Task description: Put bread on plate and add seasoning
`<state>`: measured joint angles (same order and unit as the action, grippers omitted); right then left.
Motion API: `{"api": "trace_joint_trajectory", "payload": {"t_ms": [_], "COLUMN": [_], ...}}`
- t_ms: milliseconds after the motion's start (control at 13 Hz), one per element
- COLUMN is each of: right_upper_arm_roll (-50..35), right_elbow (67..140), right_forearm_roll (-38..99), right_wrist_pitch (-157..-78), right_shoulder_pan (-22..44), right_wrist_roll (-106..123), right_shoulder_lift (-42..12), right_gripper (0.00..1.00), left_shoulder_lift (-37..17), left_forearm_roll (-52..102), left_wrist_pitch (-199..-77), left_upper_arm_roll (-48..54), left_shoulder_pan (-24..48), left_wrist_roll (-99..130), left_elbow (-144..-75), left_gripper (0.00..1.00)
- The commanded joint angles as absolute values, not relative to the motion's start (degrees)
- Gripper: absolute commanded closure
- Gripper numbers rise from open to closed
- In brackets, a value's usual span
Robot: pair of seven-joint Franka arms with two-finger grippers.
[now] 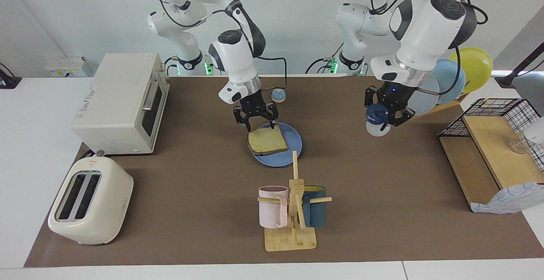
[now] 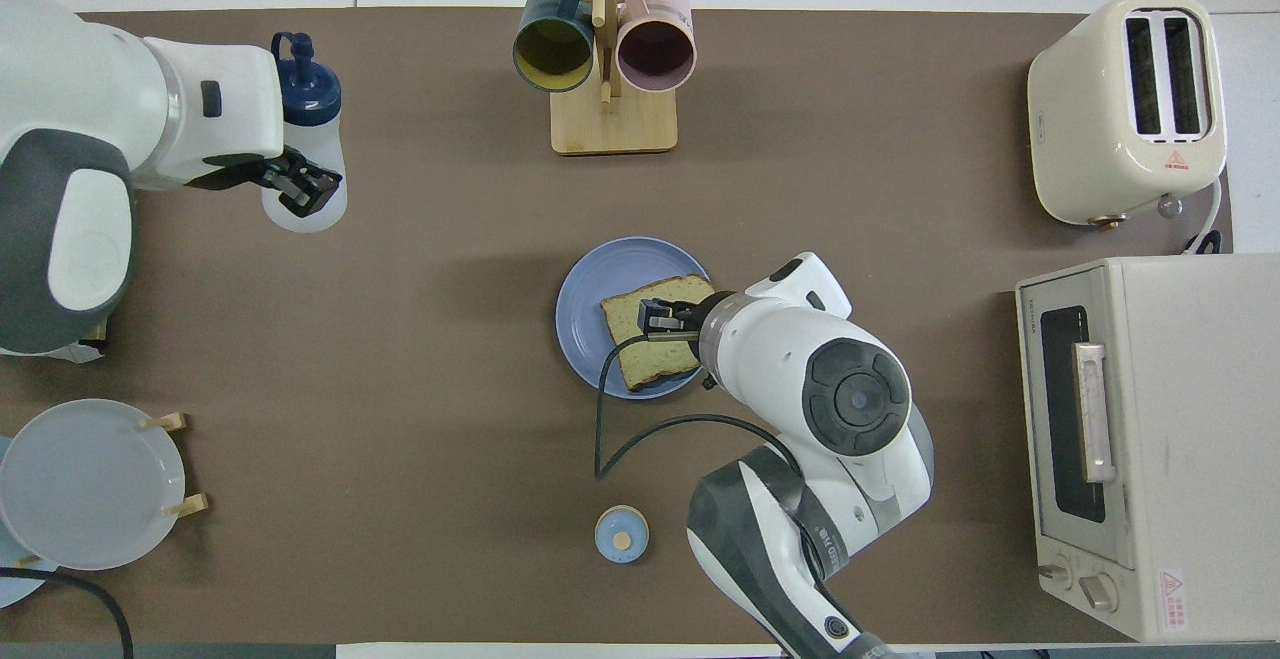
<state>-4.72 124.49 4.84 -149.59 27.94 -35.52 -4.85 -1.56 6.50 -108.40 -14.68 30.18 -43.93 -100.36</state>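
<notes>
The bread (image 1: 267,141) lies flat on the blue plate (image 1: 294,143), overlapping its rim toward the right arm's end. My right gripper (image 1: 256,121) hangs open just above the bread's edge nearest the robots, holding nothing. In the overhead view it covers part of the bread (image 2: 650,349) on the plate (image 2: 588,301). My left gripper (image 1: 389,112) is shut on the seasoning bottle (image 1: 375,118) and holds it tilted in the air over the mat toward the left arm's end. In the overhead view the bottle's navy cap (image 2: 306,91) points away from the robots.
A wooden mug rack (image 1: 291,229) with a pink and a teal mug stands farther from the robots than the plate. A toaster (image 1: 90,201) and toaster oven (image 1: 121,101) sit at the right arm's end. A small bell (image 1: 278,96), upright plates (image 1: 450,80) and a wire-and-wood shelf (image 1: 488,152) also show.
</notes>
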Motion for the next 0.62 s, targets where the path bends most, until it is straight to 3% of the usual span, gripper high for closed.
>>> {"api": "trace_joint_trajectory", "payload": {"t_ms": [0, 154, 231, 386, 540], "right_upper_arm_roll": [-4.8, -5.1, -5.3, -5.2, -5.0], "right_elbow": [122.7, 120.3, 116.0, 105.2, 101.1], "right_forearm_roll": [5.7, 5.7, 6.0, 9.8, 20.9], "right_wrist_pitch": [-148.1, -147.9, -143.9, -130.0, -122.1], "right_shoulder_pan": [26.7, 23.7, 23.7, 23.8, 23.5], "right_wrist_roll": [-35.7, -34.8, -34.7, -34.7, -35.3], "right_shoulder_lift": [-4.4, -5.5, -6.7, -8.3, -7.2], "right_gripper": [0.0, 0.0, 0.0, 0.0, 0.0], "left_shoulder_lift": [4.8, 7.1, 9.7, 11.0, 12.1], "left_forearm_roll": [7.3, 7.3, 7.0, 6.7, 6.7], "left_wrist_pitch": [-109.3, -108.5, -109.3, -108.5, -107.4], "left_upper_arm_roll": [-14.9, -14.9, -14.9, -14.9, -14.8], "left_shoulder_pan": [33.9, 36.4, 39.0, 40.9, 42.4], "left_wrist_roll": [-52.9, -54.8, -54.9, -55.0, -55.5], "left_elbow": [-110.1, -113.4, -117.7, -119.6, -120.8], "left_gripper": [1.0, 1.0, 1.0, 1.0, 1.0]}}
